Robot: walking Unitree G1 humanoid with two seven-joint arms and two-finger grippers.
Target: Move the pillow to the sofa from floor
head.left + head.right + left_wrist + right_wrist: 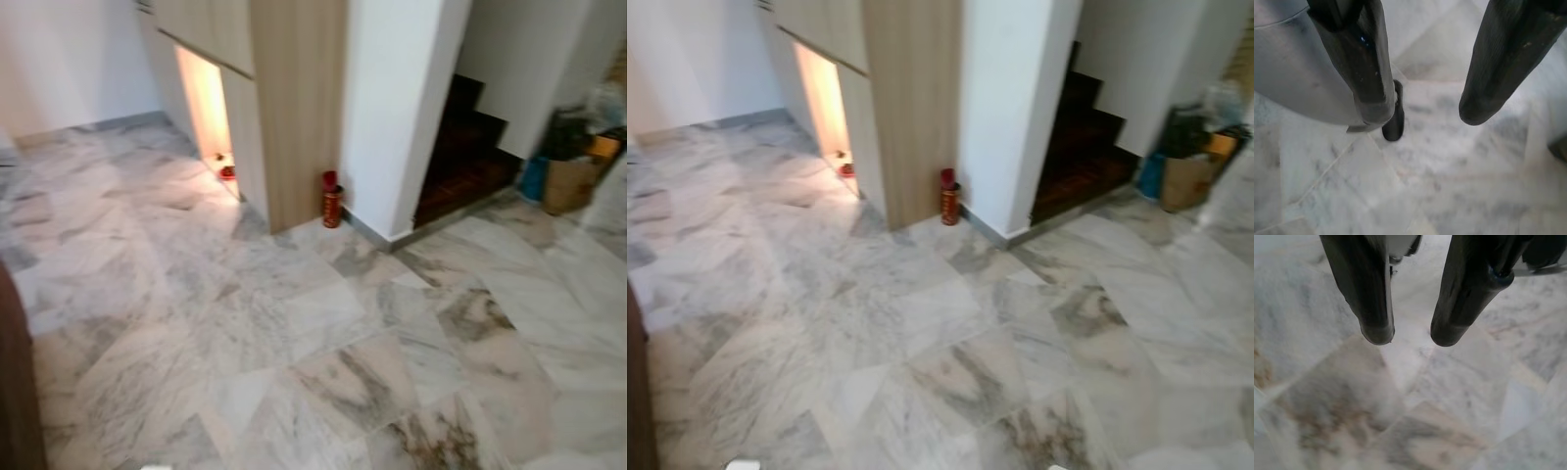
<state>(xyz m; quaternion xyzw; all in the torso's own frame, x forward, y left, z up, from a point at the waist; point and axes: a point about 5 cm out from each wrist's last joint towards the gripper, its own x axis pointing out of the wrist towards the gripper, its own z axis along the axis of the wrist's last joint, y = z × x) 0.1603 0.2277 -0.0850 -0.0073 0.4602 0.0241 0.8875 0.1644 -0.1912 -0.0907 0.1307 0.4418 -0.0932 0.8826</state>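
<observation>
Ahead of us spreads a grey-veined marble floor (294, 343), slightly blurred. Beyond it rises a light wooden cabinet (294, 98) with a lit opening (206, 98) at its foot, where a small red object (227, 172) sits on the tiles. Just beside the cabinet's near corner, against a white pillar (392, 108), stands a red canister (332, 201). To our right a dark staircase (465, 147) climbs away, and further right a cardboard box (570, 181) sits with dark clutter on top. We cannot see the pillow or the sofa from here.

Our left gripper (1425, 105) hangs over the tiles, its fingers well apart and holding nothing. Our right gripper (1410, 335) hangs likewise, fingers parted by a narrower gap, empty.
</observation>
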